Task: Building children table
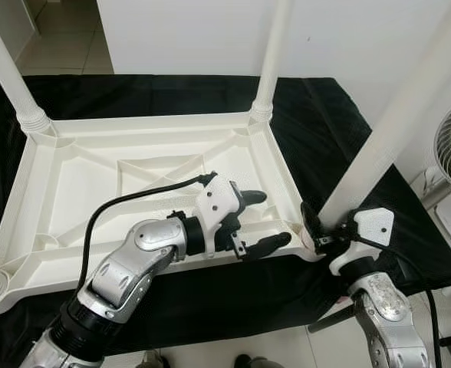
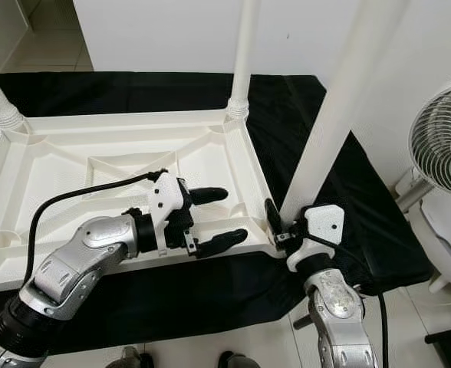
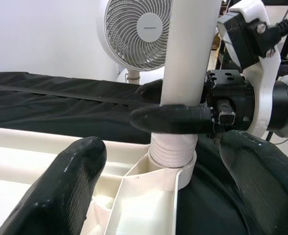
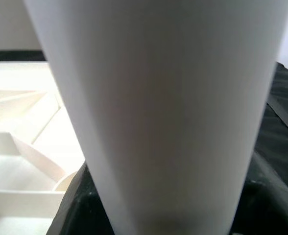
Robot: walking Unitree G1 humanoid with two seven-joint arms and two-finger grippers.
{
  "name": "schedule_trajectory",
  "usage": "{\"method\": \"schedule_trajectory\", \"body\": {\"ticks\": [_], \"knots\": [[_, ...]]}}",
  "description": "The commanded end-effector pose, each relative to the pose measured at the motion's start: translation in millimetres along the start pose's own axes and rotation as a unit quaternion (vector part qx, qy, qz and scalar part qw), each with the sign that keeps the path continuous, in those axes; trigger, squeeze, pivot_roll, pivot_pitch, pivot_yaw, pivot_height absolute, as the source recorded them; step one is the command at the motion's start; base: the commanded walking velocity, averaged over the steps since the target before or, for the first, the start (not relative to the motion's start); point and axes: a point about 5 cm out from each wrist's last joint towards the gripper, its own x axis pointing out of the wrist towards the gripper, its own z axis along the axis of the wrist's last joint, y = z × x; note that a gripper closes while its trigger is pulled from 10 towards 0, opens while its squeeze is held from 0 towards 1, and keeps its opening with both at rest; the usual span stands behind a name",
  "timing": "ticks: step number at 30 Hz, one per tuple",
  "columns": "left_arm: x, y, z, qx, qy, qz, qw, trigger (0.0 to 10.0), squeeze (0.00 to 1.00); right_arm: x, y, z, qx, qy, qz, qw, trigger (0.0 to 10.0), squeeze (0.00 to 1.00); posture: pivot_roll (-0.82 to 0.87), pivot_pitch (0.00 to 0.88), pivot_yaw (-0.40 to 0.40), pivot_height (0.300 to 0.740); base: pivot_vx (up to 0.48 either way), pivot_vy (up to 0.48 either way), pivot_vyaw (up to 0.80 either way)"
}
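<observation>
Table top (image 1: 72, 176): white plastic, lying upside down on the black cloth (image 1: 172, 92), ribbed underside facing up.

Near-right leg (image 1: 394, 123): white, standing in the table top's corner socket closest to the robot's right arm, leaning up and away from the table top's centre.

Other legs: 1 leg (image 1: 273, 54) is standing in the far-right corner of the table top, 1 (image 1: 7, 73) in the far-left corner.

Right gripper (image 2: 285, 228): reaching in from the table top's near edge, its black fingers (image 3: 171, 119) clenching the near-right leg just above its ribbed base; forearm pointing forward, roughly level.

Left gripper (image 1: 260, 221): hovering over the table top's near-right area, forearm bending in from the near edge, wrist turning toward the near-right leg; its 2 fingers (image 1: 265, 244) are spreading apart, grasping nothing.

Fan (image 2: 440, 146): white, standing on the floor beyond the cloth, to the right of the table top.
</observation>
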Motion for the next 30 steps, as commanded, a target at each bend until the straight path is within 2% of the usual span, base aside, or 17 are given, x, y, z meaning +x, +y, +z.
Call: {"method": "schedule_trajectory", "body": {"ticks": [1,4,7,11,18,20,30], "knots": [[-0.8,-4.0,3.3,0.008,0.0,-0.019,1.0,10.0,0.0,-12.6,-2.0,-31.2,0.051,0.074,-0.02,0.996,10.0,0.0,0.02,0.153,-0.019,0.74,0.0,0.0,0.0],[-1.2,-3.8,3.1,0.008,0.001,-0.019,1.0,10.0,0.0,-13.9,-1.8,-33.6,0.065,0.077,-0.027,0.995,10.0,0.0,0.02,0.153,-0.017,0.74,0.0,0.0,0.0],[-1.5,-3.1,3.0,0.009,0.003,-0.018,1.0,10.0,0.0,-12.3,-0.2,-34.0,0.032,0.079,-0.02,0.996,10.0,0.0,0.02,0.153,-0.017,0.74,0.0,0.0,0.0],[-1.7,-2.9,2.9,0.009,0.003,-0.018,1.0,10.0,0.0,-10.4,1.4,-32.1,0.016,0.075,-0.013,0.997,10.0,0.0,0.02,0.153,-0.016,0.74,0.0,0.0,0.0],[-1.8,-2.4,3.3,0.011,0.003,-0.015,1.0,10.0,0.0,-8.6,-5.0,-40.5,0.042,0.109,-0.032,0.993,10.0,0.0,0.03,0.153,-0.02,0.74,0.0,0.0,0.0],[-1.9,-2.5,3.0,0.012,0.003,-0.015,1.0,10.0,0.0,-7.4,-7.7,-42.9,0.064,0.119,-0.046,0.99,10.0,0.0,0.03,0.154,-0.02,0.74,0.0,0.0,0.0],[-2.0,-3.3,3.2,0.012,0.003,-0.016,1.0,10.0,0.0,-3.4,-9.8,-41.4,0.081,0.134,-0.048,0.987,10.0,0.0,0.02,0.153,-0.018,0.74,0.0,0.0,0.0]]}}
